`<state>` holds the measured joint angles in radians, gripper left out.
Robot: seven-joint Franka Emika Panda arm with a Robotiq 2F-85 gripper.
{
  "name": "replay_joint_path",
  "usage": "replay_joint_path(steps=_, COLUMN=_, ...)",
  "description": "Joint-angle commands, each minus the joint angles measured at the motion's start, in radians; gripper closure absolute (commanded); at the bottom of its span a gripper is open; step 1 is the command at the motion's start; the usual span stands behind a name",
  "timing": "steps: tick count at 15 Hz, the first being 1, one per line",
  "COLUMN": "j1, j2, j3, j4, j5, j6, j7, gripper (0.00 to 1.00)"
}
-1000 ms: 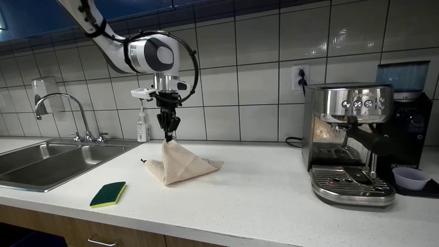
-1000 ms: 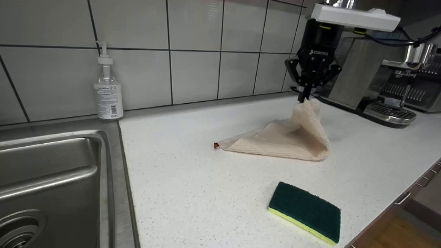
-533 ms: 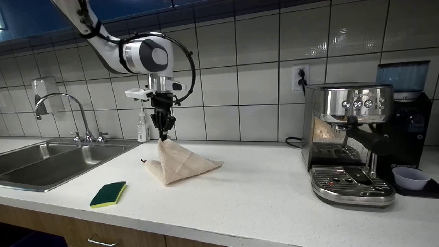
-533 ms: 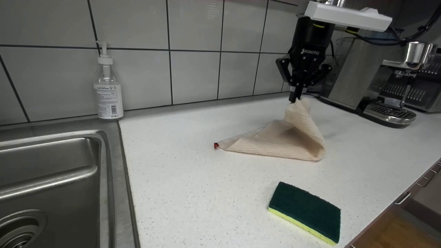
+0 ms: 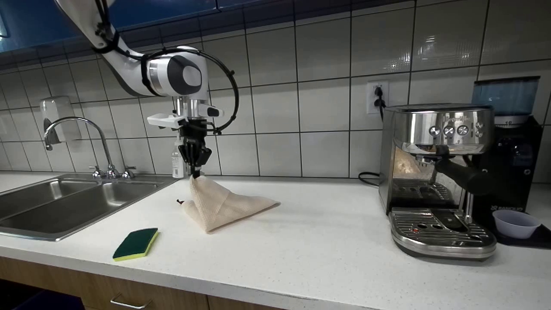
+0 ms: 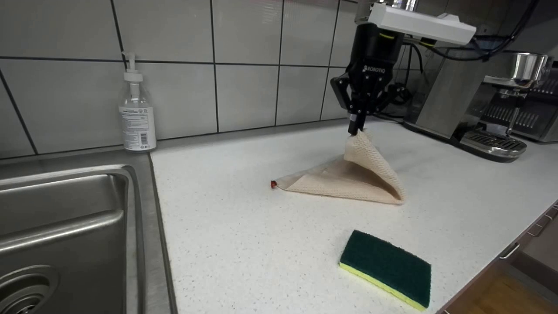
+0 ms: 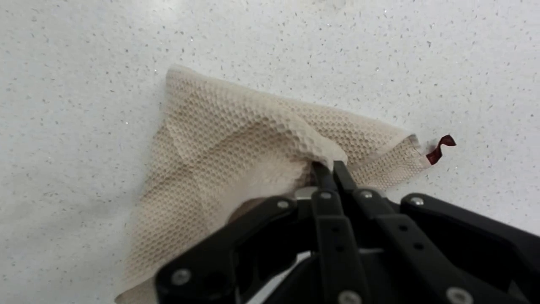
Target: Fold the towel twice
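The towel (image 5: 224, 204) is a beige textured cloth on the white counter; it also shows in an exterior view (image 6: 340, 181) and the wrist view (image 7: 211, 135). One part is lifted to a peak and bends over the rest, with a hollow fold underneath. The other parts lie on the counter. A corner with a small dark red tag (image 7: 439, 150) lies flat. My gripper (image 5: 196, 174) points down at the peak, seen in both exterior views (image 6: 355, 130). In the wrist view its fingertips (image 7: 333, 169) are close together and pinch the towel's edge.
A green-and-yellow sponge (image 5: 136, 244) lies near the counter's front edge. A steel sink (image 5: 69, 202) and a soap bottle (image 6: 137, 117) stand on one side. A coffee machine (image 5: 439, 181) stands on the other. A tiled wall (image 5: 323, 107) runs behind.
My gripper has moved toward the sink side, ending slightly lower, carrying the lifted part of the towel with it. The towel's tagged corner and the sponge have stayed put.
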<state>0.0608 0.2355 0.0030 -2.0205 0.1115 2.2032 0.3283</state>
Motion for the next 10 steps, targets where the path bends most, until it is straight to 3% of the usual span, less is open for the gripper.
replay_joint_path(steps=1, j1=0.003, j2=0.041, j3=0.016, j4=0.049, j5=0.01, j6=-0.004, j7=-0.038, gripper=0.99)
replay_joint_path(steps=10, j1=0.033, j2=0.102, j3=0.043, j4=0.107, j5=0.009, j6=-0.011, j7=-0.058, gripper=0.99)
